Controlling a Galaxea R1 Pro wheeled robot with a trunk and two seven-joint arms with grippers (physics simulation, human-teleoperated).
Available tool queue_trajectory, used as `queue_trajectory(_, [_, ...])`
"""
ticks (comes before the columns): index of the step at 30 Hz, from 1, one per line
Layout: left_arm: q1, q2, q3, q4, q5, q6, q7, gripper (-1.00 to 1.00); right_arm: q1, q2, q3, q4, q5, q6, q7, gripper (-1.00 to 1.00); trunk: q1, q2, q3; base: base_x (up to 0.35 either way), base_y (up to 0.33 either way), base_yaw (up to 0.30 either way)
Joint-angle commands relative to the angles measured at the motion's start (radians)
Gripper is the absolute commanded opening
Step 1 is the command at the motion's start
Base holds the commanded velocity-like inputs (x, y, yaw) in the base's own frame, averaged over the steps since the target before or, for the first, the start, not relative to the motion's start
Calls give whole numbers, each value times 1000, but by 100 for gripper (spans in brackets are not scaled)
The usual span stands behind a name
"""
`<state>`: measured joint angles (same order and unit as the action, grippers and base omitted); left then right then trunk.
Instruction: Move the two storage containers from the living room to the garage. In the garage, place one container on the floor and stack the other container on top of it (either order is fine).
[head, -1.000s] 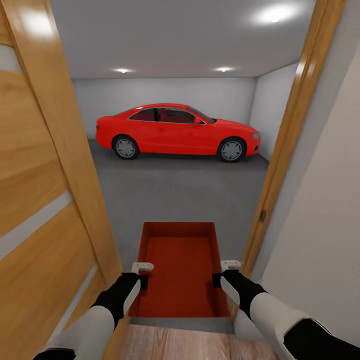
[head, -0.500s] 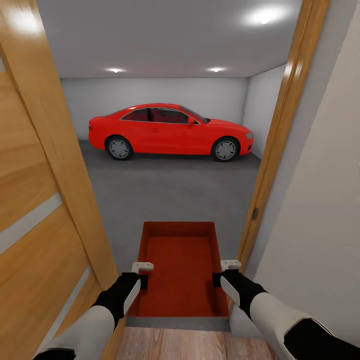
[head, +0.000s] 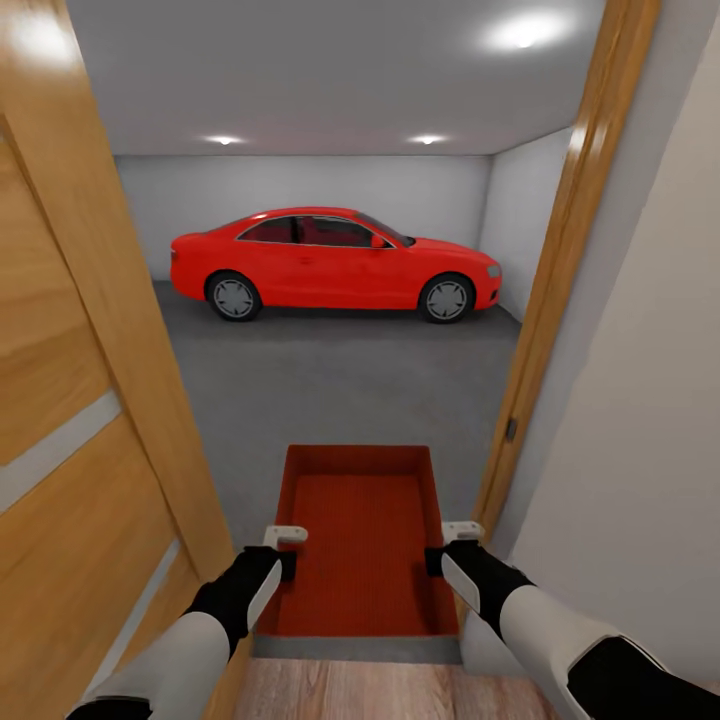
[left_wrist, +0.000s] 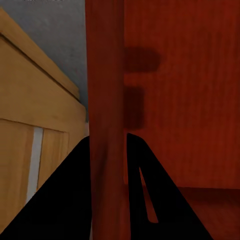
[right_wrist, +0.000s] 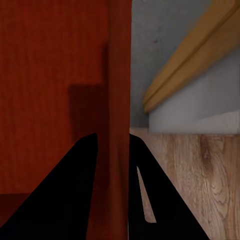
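Left gripper (head: 283, 550): clamped on the left long wall of the storage container (head: 362, 545), one finger inside, one outside; same pinch seen in the left wrist view (left_wrist: 107, 150).
Right gripper (head: 447, 548): clamped on the right long wall, likewise straddling the rim; confirmed in the right wrist view (right_wrist: 114, 147).
Container position: carried level between both arms, open top up, hanging over the threshold where wood plank floor (head: 350, 690) meets grey concrete.
Left clearance: open wooden door (head: 90, 420) just beside the left forearm; tight.
Right clearance: door frame (head: 560, 290) and white wall (head: 640, 420) near the right arm; also tight.
Garage floor (head: 350, 380): dark grey, bare between the doorway and the car.
Red car (head: 335, 262): parked well apart, against the far white wall.
Step in hand, judged: passing the doorway with one container; placing not yet done.
Risk one: an elbow or container corner catching door or frame during passage, twisting the bin out of the thin wall pinches.
Risk two: uneven arm motion prying the walls apart and slipping a grip, dropping the bin at the threshold.
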<state>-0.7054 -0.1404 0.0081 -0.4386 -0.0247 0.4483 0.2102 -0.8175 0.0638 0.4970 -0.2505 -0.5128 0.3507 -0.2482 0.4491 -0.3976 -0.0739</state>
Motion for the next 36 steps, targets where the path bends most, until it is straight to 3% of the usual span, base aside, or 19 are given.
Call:
queue_trajectory(1, [0,8,-14,35,-20,60,8,-100,-2,-1,40,-21,-21,2,-8,-100,1,-2,-2,107,200,-1])
queue_trajectory(36, [0,8,-14,34,-21,53,8,-100,-2,-2,40,-21,-21,2,-8,-100,1,-2,-2,16,26,0])
